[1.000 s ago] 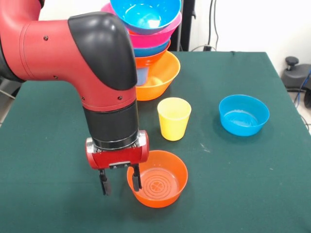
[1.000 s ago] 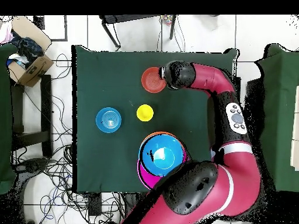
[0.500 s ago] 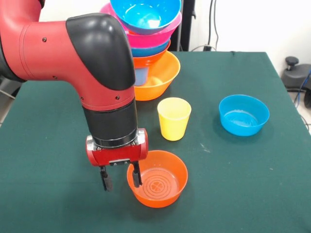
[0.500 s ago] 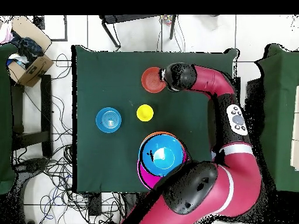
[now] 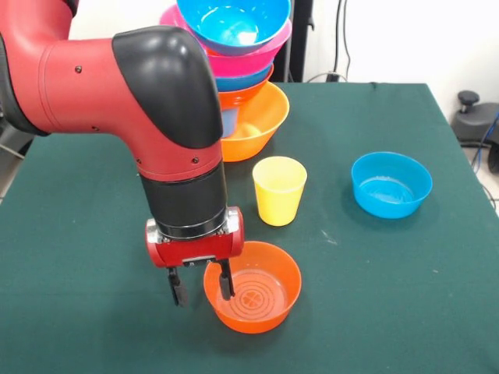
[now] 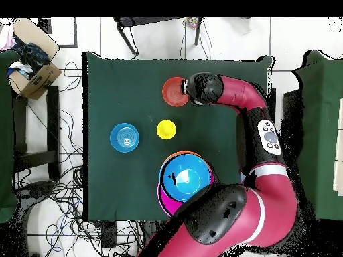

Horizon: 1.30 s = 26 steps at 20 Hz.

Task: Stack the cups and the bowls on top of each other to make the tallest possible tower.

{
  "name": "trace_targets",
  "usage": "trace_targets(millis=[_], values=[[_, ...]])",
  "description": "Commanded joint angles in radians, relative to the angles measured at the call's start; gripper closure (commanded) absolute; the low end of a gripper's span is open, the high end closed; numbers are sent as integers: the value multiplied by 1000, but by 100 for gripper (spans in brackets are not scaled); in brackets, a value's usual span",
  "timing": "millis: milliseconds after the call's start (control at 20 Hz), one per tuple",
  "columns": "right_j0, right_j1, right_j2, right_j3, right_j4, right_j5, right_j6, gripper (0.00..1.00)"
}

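Pincer astride the rim of the red-orange bowl (image 5: 253, 287), tower (image 5: 234, 54) waiting behind.

We see the red-orange bowl upright on the green counter (image 5: 390, 296) at its near edge in the front view, with the pincer (image 5: 202, 286) spread across its rim: one finger dips inside the bowl, the other hangs outside, neither pressed shut on it. Just behind stands the yellow cup (image 5: 278, 189), apart from the bowl. Farther back, the tower rises from the big orange bowl (image 5: 253, 125), topped by a pink bowl (image 5: 249, 56) and a blue bowl (image 5: 232, 22). Off to the side, well apart, sits a small blue bowl (image 5: 391, 184).
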Motion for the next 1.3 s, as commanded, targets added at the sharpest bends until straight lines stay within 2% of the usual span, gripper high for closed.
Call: trace_targets(millis=[50, 600, 950, 1300], values=[[40, 19, -25, 5, 11, 128, 32, 0], [36, 61, -38, 4, -20, 88, 14, 0], [53, 90, -48, -45, -24, 105, 11, 0], [55, 90, -58, -39, -32, 87, 10, 0]])
